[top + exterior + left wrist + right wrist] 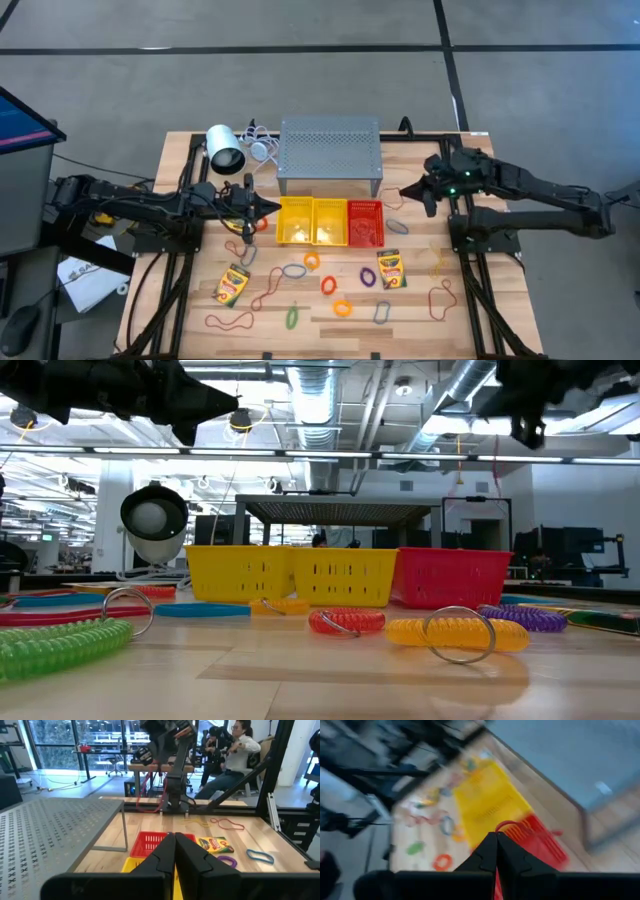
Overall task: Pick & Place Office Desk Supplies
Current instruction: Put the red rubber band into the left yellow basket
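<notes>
Three baskets [330, 221], two crayon boxes [390, 268].

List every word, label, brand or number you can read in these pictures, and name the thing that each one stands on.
No text can be read in any view.
Crayon box right of the baskets: printing on its face, too small to read.
Crayon box at front left: printing too small to read.
The first box again in the left wrist view: lettering blurred.
Red basket, yellow baskets, perforated stand: no lettering shows.

White lamp [224, 149], grey perforated stand [330, 150]
</notes>
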